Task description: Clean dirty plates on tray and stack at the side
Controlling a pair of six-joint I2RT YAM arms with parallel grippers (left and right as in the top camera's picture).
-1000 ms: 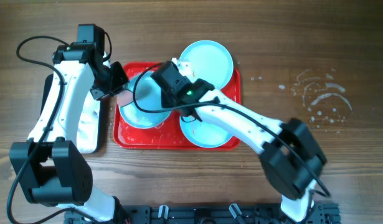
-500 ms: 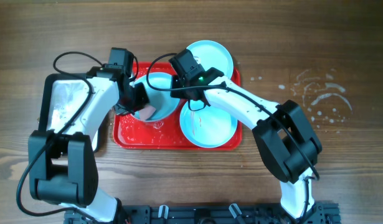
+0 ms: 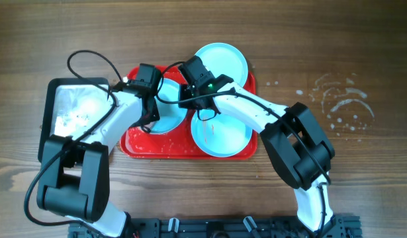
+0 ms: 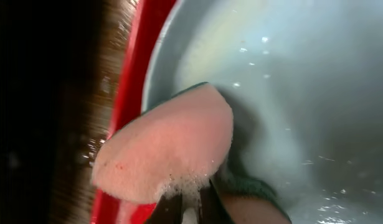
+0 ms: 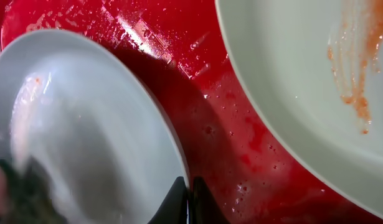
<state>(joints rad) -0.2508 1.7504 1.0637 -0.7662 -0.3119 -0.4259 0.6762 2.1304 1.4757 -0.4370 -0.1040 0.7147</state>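
On the red tray [image 3: 142, 147], left hand [image 4: 190, 208] clamps a soapy pink sponge [image 4: 166, 149] against a plate [image 5: 85, 143] — right hand [image 5: 188, 199] pinches its rim; two others wait, none stacked yet

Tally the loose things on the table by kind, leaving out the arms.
plates: 3
red tray: 1
metal pan: 1
sponge: 1
Total: 6
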